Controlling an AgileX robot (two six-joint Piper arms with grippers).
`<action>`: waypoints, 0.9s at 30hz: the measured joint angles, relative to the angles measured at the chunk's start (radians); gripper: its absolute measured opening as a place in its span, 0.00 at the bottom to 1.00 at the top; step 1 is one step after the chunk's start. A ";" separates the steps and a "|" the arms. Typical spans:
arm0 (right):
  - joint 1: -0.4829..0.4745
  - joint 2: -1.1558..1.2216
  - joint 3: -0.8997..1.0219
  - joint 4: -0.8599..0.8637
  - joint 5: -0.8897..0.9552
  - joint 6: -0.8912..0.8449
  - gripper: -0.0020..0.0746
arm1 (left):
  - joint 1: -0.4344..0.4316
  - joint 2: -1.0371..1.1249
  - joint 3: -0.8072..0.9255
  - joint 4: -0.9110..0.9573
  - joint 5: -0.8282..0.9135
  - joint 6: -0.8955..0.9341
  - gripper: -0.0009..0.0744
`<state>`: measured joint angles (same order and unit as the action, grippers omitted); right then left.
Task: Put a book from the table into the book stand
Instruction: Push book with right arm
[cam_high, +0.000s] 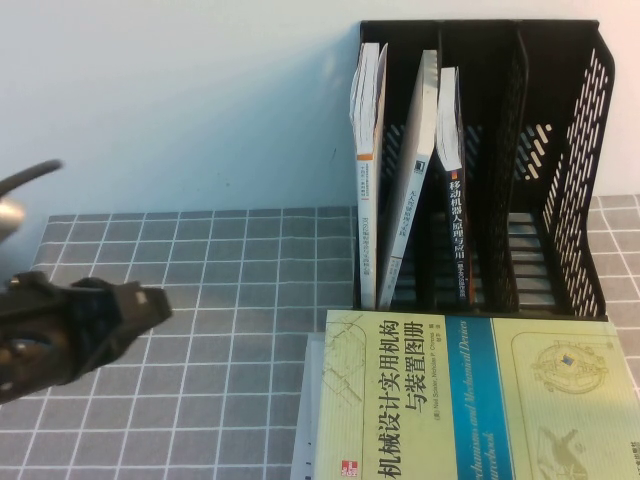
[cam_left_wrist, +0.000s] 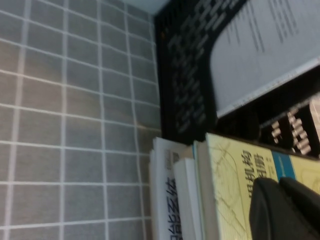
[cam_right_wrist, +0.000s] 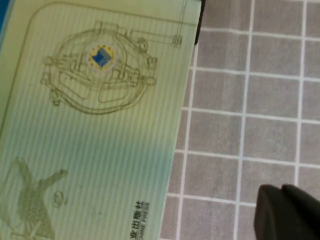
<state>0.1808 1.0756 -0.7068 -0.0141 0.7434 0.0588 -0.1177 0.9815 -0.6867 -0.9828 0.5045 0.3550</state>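
Observation:
The book (cam_high: 470, 400), thick with a pale yellow-green cover and a blue band, lies flat on top of a stack at the table's (cam_high: 220, 300) front right, just in front of the black book stand (cam_high: 570, 180). My left gripper (cam_high: 160, 300) hovers at the left, well apart from the book; in the left wrist view (cam_left_wrist: 277, 182) it is shut and empty, with the book (cam_left_wrist: 235, 170) and stand (cam_left_wrist: 185, 75) beyond it. My right gripper (cam_right_wrist: 280, 189) is out of the high view; it is shut and empty over the grid cloth (cam_right_wrist: 250, 100) beside the book (cam_right_wrist: 100, 125).
Three books stand in the stand's left slots: one white (cam_high: 368, 150), one leaning (cam_high: 415, 180), one thinner (cam_high: 450, 160). The stand's right slots hold nothing. White-spined books (cam_left_wrist: 167, 200) lie under the yellow-green book. A pale wall rises behind the table.

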 joint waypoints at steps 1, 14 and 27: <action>0.000 0.033 0.000 0.014 -0.005 -0.004 0.02 | 0.003 0.028 0.000 -0.050 0.014 0.057 0.01; -0.083 0.223 0.000 0.296 -0.069 -0.218 0.02 | 0.333 0.295 -0.001 -0.360 0.375 0.381 0.01; -0.100 0.393 -0.004 0.777 -0.096 -0.630 0.02 | 0.385 0.318 -0.001 -0.271 0.394 0.389 0.01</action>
<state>0.0806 1.4689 -0.7111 0.7629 0.6472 -0.5714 0.2677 1.2992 -0.6881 -1.2535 0.8987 0.7442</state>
